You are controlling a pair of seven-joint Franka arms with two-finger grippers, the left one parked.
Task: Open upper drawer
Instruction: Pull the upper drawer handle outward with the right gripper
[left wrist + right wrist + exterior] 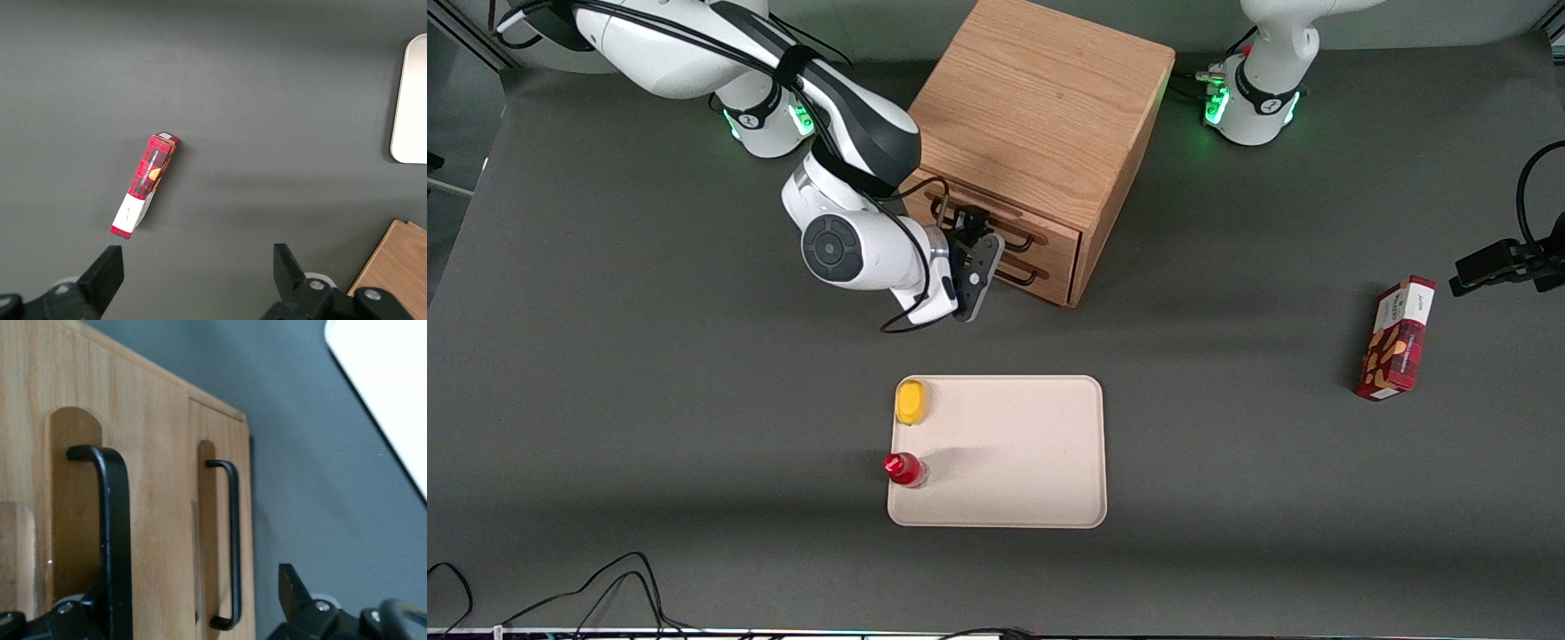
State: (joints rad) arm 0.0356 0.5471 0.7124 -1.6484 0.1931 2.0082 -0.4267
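— Where do we have the gripper (971,233)?
— At the cabinet (1040,116) front, fingers apart, straddling the upper drawer (996,216) handle (110,540).
— And the bar's long axis?
— We see it running across the drawer front, crosswise between our fingers; the pull goes straight out toward the tray (1049,444).

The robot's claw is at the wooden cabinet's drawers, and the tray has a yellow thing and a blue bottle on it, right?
Almost. The gripper is at the upper drawer of the cabinet, and the tray holds a yellow thing, but the bottle is red, not blue. The front view shows it.
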